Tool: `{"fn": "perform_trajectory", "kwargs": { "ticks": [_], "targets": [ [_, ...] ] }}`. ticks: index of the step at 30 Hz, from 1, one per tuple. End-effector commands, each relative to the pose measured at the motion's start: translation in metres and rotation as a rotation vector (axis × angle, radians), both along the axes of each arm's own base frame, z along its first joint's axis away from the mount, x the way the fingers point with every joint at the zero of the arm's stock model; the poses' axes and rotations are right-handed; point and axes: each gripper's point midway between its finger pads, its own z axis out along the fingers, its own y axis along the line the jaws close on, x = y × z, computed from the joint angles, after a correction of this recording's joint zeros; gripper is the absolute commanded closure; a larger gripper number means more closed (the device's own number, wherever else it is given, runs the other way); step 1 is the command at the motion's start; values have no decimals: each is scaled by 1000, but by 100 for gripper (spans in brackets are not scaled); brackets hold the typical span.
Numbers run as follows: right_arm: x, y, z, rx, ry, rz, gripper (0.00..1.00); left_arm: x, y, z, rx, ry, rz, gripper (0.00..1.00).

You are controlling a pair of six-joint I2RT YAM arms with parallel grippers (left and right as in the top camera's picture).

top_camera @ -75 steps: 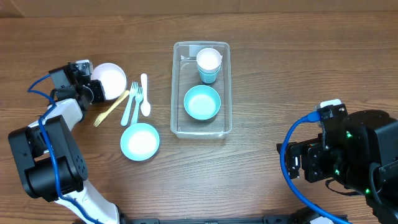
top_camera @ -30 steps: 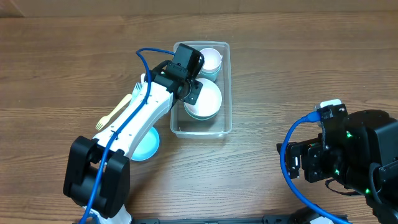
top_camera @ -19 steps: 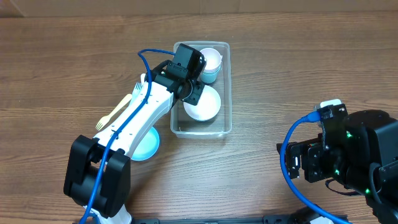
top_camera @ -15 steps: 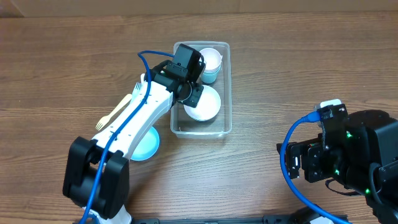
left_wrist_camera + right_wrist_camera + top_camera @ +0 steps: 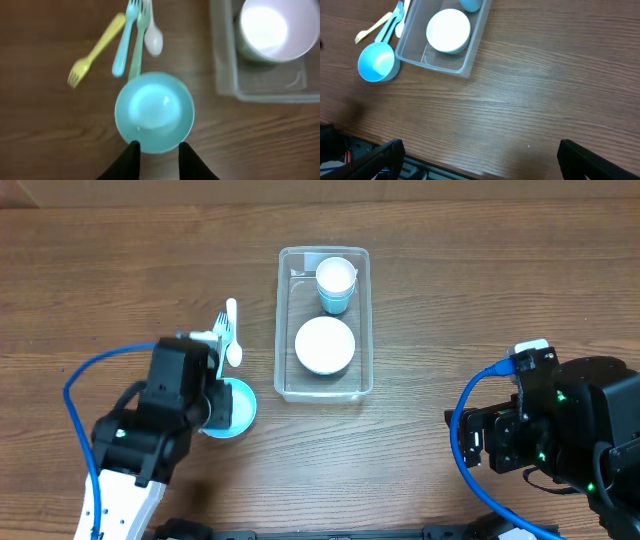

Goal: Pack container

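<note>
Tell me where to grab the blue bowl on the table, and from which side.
Grip the bowl by its rim at the edge nearest the left end effector, from above, one finger inside and one outside. It sits upright, mouth up, so the thin wall suits a pinch. The forks and spoon crowd the far edge; the near side looks freer.

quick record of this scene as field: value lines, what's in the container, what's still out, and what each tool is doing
container: clear bin, lid-less
inside: white bowl, cup
outside: teal bowl, on the left arm's side of the container
cutlery: yellow fork, blue fork, green fork, white spoon, lying just beyond the teal bowl
left tool: slightly open, fingers well above the teal bowl
right tool: open, holding nothing, away from the container
likely left to pack: teal bowl, cutlery
</note>
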Motion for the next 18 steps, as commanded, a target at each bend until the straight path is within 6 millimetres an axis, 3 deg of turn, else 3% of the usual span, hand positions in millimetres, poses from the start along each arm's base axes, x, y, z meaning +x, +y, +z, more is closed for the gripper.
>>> {"fn": "perform_trajectory", "kwargs": {
  "ticks": [1,3,5,10,13,15,16,18],
  "targets": [
    [-1,1,5,10,-21,6,0,-9,1,-37,-28,62,58,55],
    [-1,1,5,10,-21,6,0,-2,0,-43,-65,51,124,47],
    [-1,1,5,10,-21,6,0,1,9,-49,-42,68,186,46],
    [-1,1,5,10,-21,6,0,6,37,-86,16,211,326,56],
    [-1,1,5,10,-21,6,0,9,50,-104,39,274,362,55],
    [-1,1,5,10,-21,6,0,13,52,-115,58,307,352,48],
    [-1,1,5,10,-21,6,0,15,52,-123,67,327,335,36],
    [-1,1,5,10,-21,6,0,16,52,-134,76,361,335,32]
  ]
}}
